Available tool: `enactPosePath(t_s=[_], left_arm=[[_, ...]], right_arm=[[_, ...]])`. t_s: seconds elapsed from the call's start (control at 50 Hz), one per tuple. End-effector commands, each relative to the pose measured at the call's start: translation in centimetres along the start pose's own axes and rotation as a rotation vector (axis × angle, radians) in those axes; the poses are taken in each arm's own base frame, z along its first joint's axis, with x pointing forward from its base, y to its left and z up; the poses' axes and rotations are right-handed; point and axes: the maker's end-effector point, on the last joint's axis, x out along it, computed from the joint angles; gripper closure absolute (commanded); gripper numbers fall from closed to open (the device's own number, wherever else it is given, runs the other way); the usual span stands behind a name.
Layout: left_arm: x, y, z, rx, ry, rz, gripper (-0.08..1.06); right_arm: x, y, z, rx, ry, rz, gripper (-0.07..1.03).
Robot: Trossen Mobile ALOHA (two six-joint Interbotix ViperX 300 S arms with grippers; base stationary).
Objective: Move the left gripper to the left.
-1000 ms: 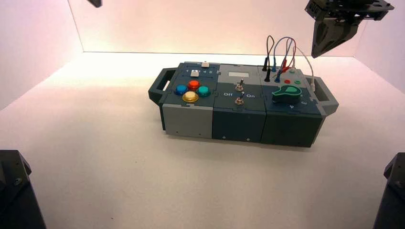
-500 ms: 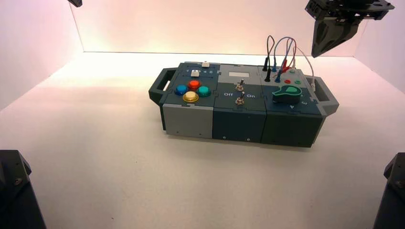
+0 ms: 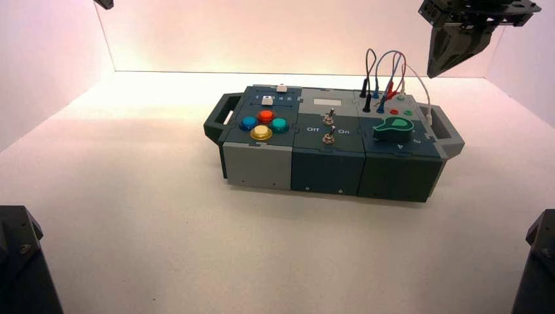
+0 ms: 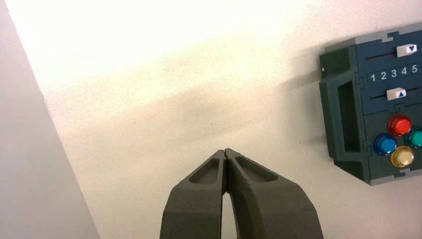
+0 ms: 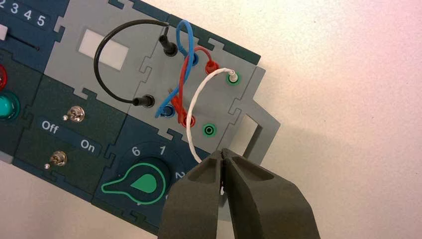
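Observation:
My left gripper (image 3: 103,3) shows only as a black tip at the top left edge of the high view, far to the left of the box (image 3: 327,171) and well above the table. In the left wrist view the left gripper (image 4: 225,152) is shut and empty over bare white table. The box's left end (image 4: 343,59), with its handle, lies off to one side. My right gripper (image 3: 436,70) hangs shut above the box's right rear, over the wires (image 3: 386,65). In the right wrist view it (image 5: 222,152) is above the white wire (image 5: 199,107) and holds nothing.
The box bears red (image 4: 399,125), blue (image 4: 384,144) and yellow (image 4: 402,156) buttons, two white sliders (image 4: 406,50), two toggle switches (image 5: 75,114) and a green knob (image 5: 142,183). White walls (image 3: 46,59) close in the table. Black arm bases (image 3: 19,261) stand at the front corners.
My left gripper's tip moved left along the top edge of the high view a second ago, then held still. The right gripper and the box have not moved.

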Motion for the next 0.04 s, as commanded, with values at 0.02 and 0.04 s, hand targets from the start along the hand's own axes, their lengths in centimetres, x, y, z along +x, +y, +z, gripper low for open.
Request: enactPosePath(t_s=[0.02,0.04], left_arm=[[-1.53,0.16,0.96,0.008,-0.05,0.016,1.01],[-1.54,0.22,0.95,0.007,-0.05,0.016,1.01]], right_arm=[[-0.87,0.07,0.85,-0.004,-0.039,-0.004,0.98],[-0.87,0.07,0.85,-0.004,-0.039,-0.004,0.98]])
